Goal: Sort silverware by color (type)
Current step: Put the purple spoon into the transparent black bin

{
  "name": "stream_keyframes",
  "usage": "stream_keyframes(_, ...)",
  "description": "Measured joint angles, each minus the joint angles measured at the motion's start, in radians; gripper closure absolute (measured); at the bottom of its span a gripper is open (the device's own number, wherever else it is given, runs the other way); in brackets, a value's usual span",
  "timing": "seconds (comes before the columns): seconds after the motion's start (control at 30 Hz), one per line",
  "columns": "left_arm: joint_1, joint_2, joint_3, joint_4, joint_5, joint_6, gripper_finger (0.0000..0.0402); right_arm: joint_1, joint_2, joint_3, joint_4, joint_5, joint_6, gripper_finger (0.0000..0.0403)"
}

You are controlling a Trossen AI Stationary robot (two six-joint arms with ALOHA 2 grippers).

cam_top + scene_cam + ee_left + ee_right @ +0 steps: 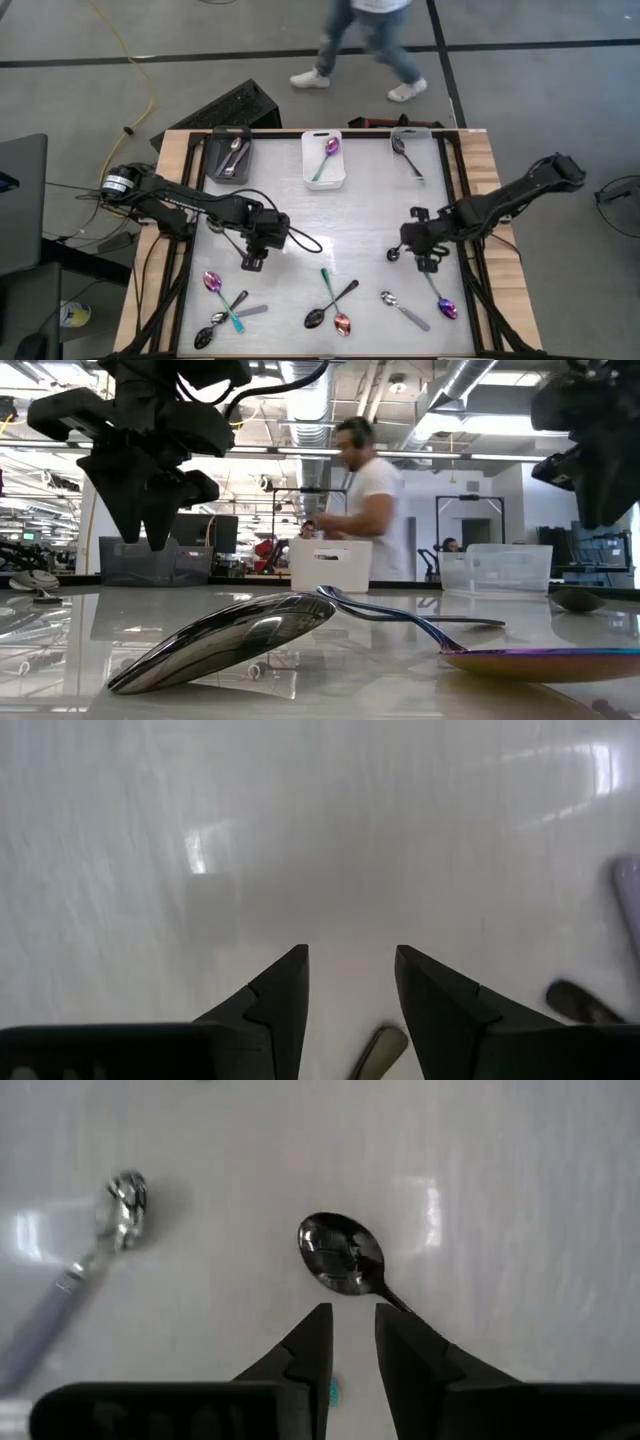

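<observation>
Spoons lie along the near part of the table: a left group (pixel 225 312), a crossed black and purple pair (pixel 330 308), a silver spoon (pixel 402 308) and a purple one (pixel 446 307). Three bins stand at the far edge. The dark one (pixel 230 158) holds silver spoons, the white one (pixel 323 160) a purple spoon, the clear one (pixel 410 152) a black spoon. My left gripper (pixel 352 970) hangs open over bare table, right of the dark bin's line. My right gripper (pixel 353 1325) is part open above a black spoon (pixel 340 1255). My right gripper is over the black spoon, coming from above and pointing down. The finger (pixel 420 1355) hides part of the handle. The bowl (pixel 393 255) sticks out level toward the table's left, and lies on the table.
A person (pixel 365 45) walks past beyond the far edge and also shows in the low view (pixel 370 500). Bare table lies between the bins and the near row of spoons. A teal handle (pixel 333 1392) shows below my right gripper's fingers.
</observation>
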Motion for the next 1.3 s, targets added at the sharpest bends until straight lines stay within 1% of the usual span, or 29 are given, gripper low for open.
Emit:
stream_keyframes(0.07,0.0,0.0,0.0,-0.011,0.0,0.033,0.0267,-0.005,0.031,0.0,0.003,0.017,-0.036,0.0301)
stream_keyframes(0.13,0.0,0.0,0.0,-0.013,0.0,0.071,0.0267,-0.018,0.069,0.0,0.006,0.034,-0.041,0.0301)
stream_keyframes(0.2,0.0,0.0,0.0,-0.009,-0.006,0.113,0.0267,-0.036,0.108,0.0,0.002,0.029,-0.039,0.0301)
stream_keyframes(0.3,0.0,0.0,0.0,-0.013,-0.006,0.177,0.0267,-0.05,0.168,0.008,0.002,-0.024,0.008,0.0299)
stream_keyframes(0.4,0.0,-0.006,0.0,-0.012,-0.006,0.225,0.0267,-0.05,0.218,0.039,0.001,-0.111,0.08,0.0294)
stream_keyframes(0.5,0.0,-0.006,0.0,0.006,-0.007,0.249,0.0267,-0.05,0.252,0.088,-0.023,-0.205,0.227,0.029)
stream_keyframes(0.57,0.0,-0.006,0.0,0.023,-0.007,0.252,0.0267,-0.045,0.267,0.12,-0.024,-0.274,0.413,0.029)
stream_keyframes(0.63,0.002,-0.006,0.0,0.031,-0.006,0.269,0.0267,-0.024,0.276,0.141,-0.004,-0.315,0.641,0.029)
stream_keyframes(0.7,0.002,-0.006,0.0,0.041,-0.005,0.291,0.0267,0.02,0.288,0.15,0.067,-0.316,0.834,0.0291)
stream_keyframes(0.73,0.002,-0.006,0.0,0.045,-0.004,0.304,0.0267,0.046,0.295,0.151,0.113,-0.31,0.894,0.0291)
stream_keyframes(0.87,0.002,-0.006,0.0,0.064,-0.005,0.348,0.0267,0.157,0.352,0.151,0.281,-0.236,1.005,0.0291)
stream_keyframes(0.93,0.002,-0.006,0.0,0.066,-0.005,0.366,0.0267,0.209,0.391,0.151,0.337,-0.231,1.063,0.0291)
stream_keyframes(1.0,0.002,-0.006,0.0,0.064,-0.005,0.383,0.0267,0.253,0.429,0.151,0.371,-0.232,1.1,0.0291)
stream_keyframes(1.1,0.003,-0.006,0.0,0.074,-0.006,0.403,0.0267,0.292,0.482,0.151,0.392,-0.234,1.108,0.0291)
stream_keyframes(1.2,0.003,-0.006,0.0,0.102,-0.006,0.407,0.0267,0.305,0.519,0.151,0.439,-0.234,1.108,0.0291)
stream_keyframes(1.3,0.003,-0.007,0.0,0.108,-0.006,0.4,0.0267,0.303,0.536,0.151,0.441,-0.234,1.108,0.0291)
